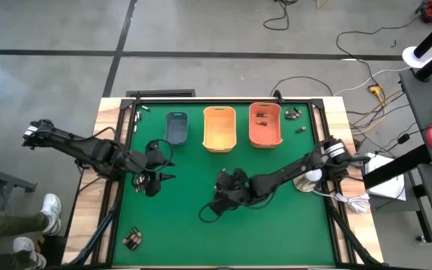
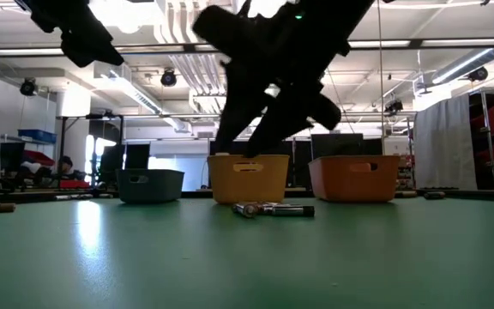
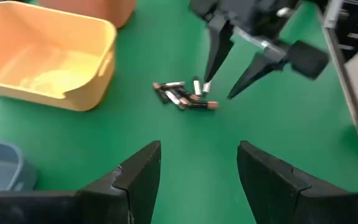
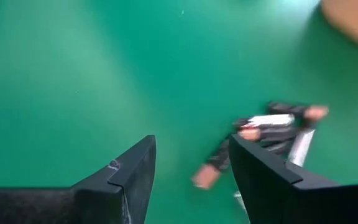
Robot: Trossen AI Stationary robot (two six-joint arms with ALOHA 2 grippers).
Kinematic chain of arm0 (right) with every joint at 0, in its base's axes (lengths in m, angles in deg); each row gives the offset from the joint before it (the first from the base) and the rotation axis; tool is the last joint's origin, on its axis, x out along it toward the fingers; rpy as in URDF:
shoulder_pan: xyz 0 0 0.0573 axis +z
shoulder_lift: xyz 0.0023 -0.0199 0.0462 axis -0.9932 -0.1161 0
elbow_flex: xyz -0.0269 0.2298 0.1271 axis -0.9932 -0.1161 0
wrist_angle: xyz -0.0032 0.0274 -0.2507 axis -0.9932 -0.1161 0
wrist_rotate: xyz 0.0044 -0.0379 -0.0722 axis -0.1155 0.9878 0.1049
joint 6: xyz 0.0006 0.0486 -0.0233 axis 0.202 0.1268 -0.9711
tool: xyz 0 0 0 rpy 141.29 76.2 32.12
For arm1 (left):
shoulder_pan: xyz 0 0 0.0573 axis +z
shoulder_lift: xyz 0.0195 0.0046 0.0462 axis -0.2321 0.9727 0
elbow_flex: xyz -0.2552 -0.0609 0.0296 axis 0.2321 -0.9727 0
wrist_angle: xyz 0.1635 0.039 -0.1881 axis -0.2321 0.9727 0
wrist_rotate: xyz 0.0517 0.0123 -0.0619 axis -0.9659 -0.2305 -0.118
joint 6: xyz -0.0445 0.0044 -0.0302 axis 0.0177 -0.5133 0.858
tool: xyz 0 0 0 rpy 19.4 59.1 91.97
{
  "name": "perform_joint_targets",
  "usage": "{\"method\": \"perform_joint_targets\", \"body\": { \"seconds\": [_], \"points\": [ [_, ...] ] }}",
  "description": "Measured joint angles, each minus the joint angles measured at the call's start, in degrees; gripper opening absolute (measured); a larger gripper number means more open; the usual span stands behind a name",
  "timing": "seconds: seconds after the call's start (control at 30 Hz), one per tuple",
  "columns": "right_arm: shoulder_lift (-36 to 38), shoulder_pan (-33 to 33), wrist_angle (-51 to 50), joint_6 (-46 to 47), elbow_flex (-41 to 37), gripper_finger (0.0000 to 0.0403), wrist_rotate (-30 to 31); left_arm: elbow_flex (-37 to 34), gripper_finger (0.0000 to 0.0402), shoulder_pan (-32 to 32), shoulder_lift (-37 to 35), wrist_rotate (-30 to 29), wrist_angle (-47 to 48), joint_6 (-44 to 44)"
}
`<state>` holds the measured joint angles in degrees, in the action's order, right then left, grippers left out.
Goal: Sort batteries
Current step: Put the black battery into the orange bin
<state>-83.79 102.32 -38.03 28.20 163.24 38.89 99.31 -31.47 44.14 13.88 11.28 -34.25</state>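
Observation:
A small heap of batteries, dark cells and several silvery ones, lies on the green mat in front of the yellow bin. It also shows in the low view and the right wrist view. My right gripper hangs open just above the heap, fingers pointing down, one fingertip close to a silvery cell. Whether it touches the cell I cannot tell. My left gripper waits open over the mat's left half, facing the heap.
Three bins stand in a row at the far side: grey-blue, yellow-orange, and orange with a few cells inside. Loose batteries lie at the near-left corner and by the far-right edge. A raised frame borders the mat.

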Motion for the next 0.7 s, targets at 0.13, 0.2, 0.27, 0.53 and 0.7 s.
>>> {"method": "perform_joint_targets", "body": {
  "seconds": [0.13,0.2,0.27,0.53,0.7],
  "points": [
    [-4.86,0.30,-4.66,11.77,5.28,0.0189,0.57,0.00,0.0191,-0.80,-0.86,0.03,-0.02,-0.02],
    [-6.88,0.26,-8.17,13.19,8.33,0.0183,0.79,0.00,0.0191,-0.81,-1.11,-0.47,-0.41,0.00],
    [-8.60,0.26,-13.05,13.84,11.50,0.0178,1.13,0.00,0.0191,-0.79,-1.20,-1.39,-1.20,0.17],
    [-14.37,0.13,-28.18,20.92,22.17,0.0181,-3.02,0.00,0.0191,-0.79,-1.41,-2.16,-6.54,-1.27],
    [-15.79,-0.12,-32.38,23.97,27.36,0.0183,-4.39,0.00,0.0191,-0.79,-2.10,-2.14,-8.24,-1.77]
  ]
}}
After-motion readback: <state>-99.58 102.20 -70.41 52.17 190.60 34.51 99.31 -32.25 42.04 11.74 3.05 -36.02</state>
